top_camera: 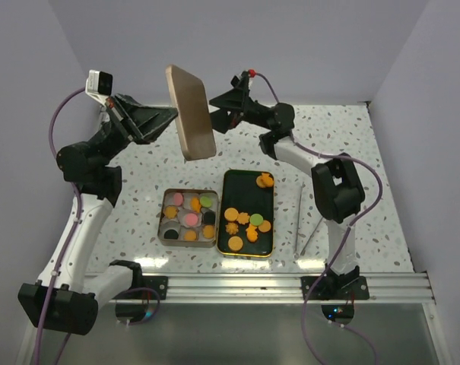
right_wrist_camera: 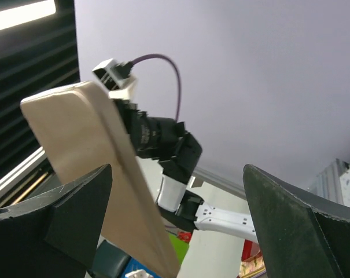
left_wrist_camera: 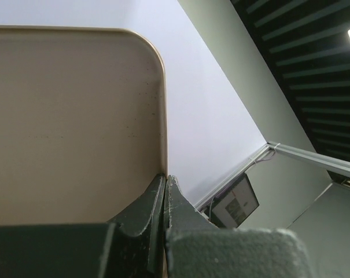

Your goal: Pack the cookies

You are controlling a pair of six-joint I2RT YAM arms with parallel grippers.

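right gripper [right_wrist_camera: 177,168] jaws wide apart. Ahead of it, tan lid [right_wrist_camera: 88,168], tilted, lower part hidden behind one finger. Past lid: left arm [right_wrist_camera: 163,139] w/ purple cable [right_wrist_camera: 163,63] looping above it

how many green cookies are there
2. One green cookie sits in the far right cup of the tin; the other lies on the black tray among orange ones. More could hide under stacked cookies.

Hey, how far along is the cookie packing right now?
Done: the tin is mostly filled with cookies. In hand: the left hand is shut on the tan lid, raised; the right hand is open beside it. Left: loose cookies lie on the dark tray, and the tin is uncovered.
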